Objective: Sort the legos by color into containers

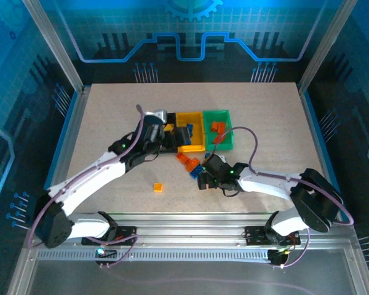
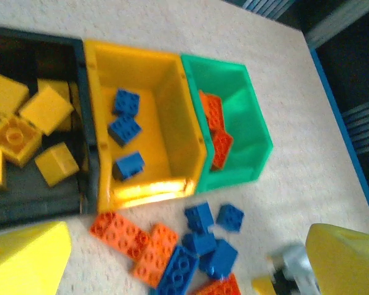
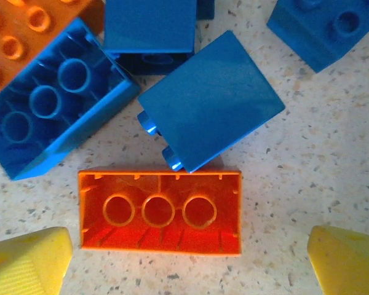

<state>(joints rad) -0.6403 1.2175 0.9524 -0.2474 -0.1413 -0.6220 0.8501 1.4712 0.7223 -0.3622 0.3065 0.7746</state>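
Both stand wide open and empty, the right gripper (image 3: 186, 257) straddling an upturned orange brick (image 3: 160, 212) among loose legos (image 2: 200, 243) by the mid-table containers (image 2: 172, 110) — seemingly bound for the green bin (image 2: 252, 129) — the left gripper (image 2: 184, 261) poised above them

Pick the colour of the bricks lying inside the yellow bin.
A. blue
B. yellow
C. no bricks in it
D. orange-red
A: the left wrist view shows three blue bricks on the floor of the yellow bin.
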